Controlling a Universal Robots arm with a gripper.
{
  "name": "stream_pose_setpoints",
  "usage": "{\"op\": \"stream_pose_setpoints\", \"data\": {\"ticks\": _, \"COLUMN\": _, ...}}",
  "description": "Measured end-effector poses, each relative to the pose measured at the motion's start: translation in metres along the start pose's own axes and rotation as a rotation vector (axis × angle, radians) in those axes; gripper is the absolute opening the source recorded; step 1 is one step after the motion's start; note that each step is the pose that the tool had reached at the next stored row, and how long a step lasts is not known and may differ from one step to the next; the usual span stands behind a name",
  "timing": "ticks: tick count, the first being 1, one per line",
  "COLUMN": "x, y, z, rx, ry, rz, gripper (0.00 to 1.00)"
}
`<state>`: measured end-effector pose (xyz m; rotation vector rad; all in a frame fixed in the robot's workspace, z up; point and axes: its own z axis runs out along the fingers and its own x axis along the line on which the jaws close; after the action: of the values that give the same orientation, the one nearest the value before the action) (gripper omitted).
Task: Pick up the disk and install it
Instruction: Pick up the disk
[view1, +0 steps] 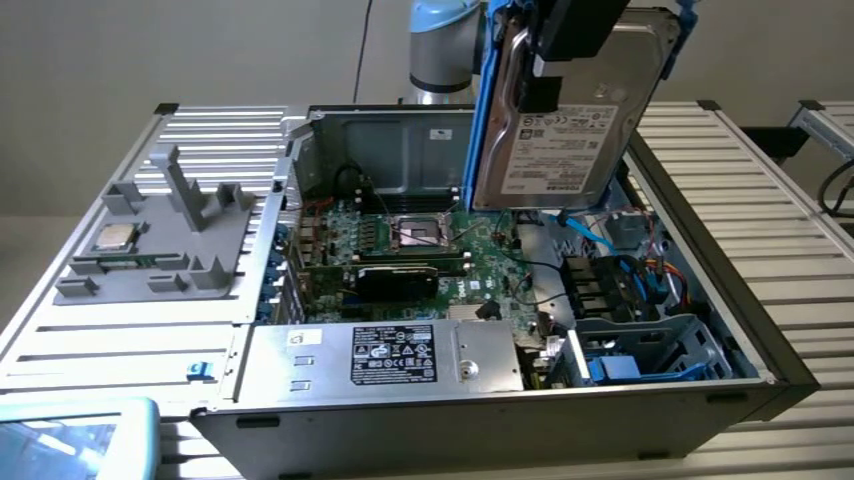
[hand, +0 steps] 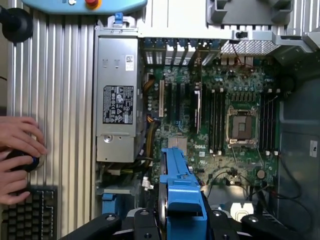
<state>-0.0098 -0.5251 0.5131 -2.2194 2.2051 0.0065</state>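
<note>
Disk (view1: 567, 120) hangs clamped between the jaws, standing on edge, its long axis running nearly straight down from them toward the open computer case (view1: 747, 385). Its drive cage (view1: 641, 350) sits well below, off to one side.

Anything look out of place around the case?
Nothing damaged or spilled. The disk hangs on edge in the gripper above the open computer case, not yet seated. A person's hands rest on the table beside the case, near a keyboard.
</note>
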Motion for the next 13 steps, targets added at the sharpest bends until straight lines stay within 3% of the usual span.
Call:
{"op": "stream_pose_setpoints", "data": {"ticks": 6, "x": 0.013, "y": -0.0182, "z": -0.0001, "rx": -0.0035, "ry": 0.0002, "rz": 0.000, "gripper": 0.37}}
{"op": "stream_pose_setpoints", "data": {"ticks": 13, "x": 0.030, "y": -0.0313, "z": -0.0002, "rx": -0.0060, "ry": 0.0001, "rz": 0.000, "gripper": 0.37}}
